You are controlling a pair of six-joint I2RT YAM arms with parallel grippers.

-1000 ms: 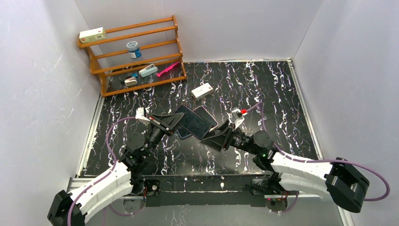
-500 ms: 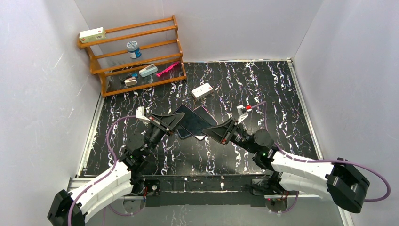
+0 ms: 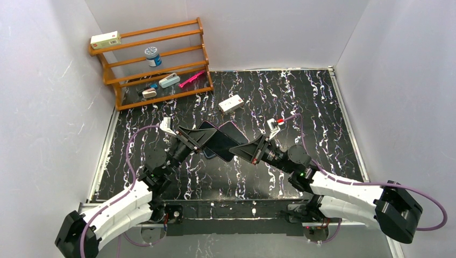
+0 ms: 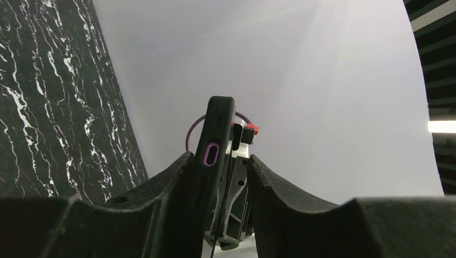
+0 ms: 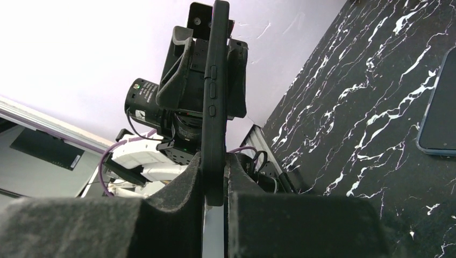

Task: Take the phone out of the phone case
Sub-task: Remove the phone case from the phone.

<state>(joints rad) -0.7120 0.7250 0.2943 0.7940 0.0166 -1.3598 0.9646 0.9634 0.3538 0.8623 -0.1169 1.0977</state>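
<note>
A black phone case (image 3: pixel 218 141) hangs in the air between my two arms, tilted on edge. My right gripper (image 3: pixel 249 147) is shut on its near end; the right wrist view shows both fingers (image 5: pixel 189 177) pressed flat against the case (image 5: pixel 215 97). My left gripper (image 3: pixel 200 135) is open around the far end. In the left wrist view the case (image 4: pixel 215 145), with a purple-rimmed port hole, leans on one finger and leaves a gap to the other. I cannot tell whether the phone is inside the case.
A dark slab with a blue edge (image 5: pixel 438 107) lies flat on the marble table. Another dark flat slab (image 3: pixel 236 130) lies behind the case. A white box (image 3: pixel 231 102) sits further back, and a wooden rack (image 3: pixel 153 62) with small items stands at the back left.
My right gripper has closed onto the case's near end. My left gripper has opened from its grip, and the left arm has shifted slightly forward.
</note>
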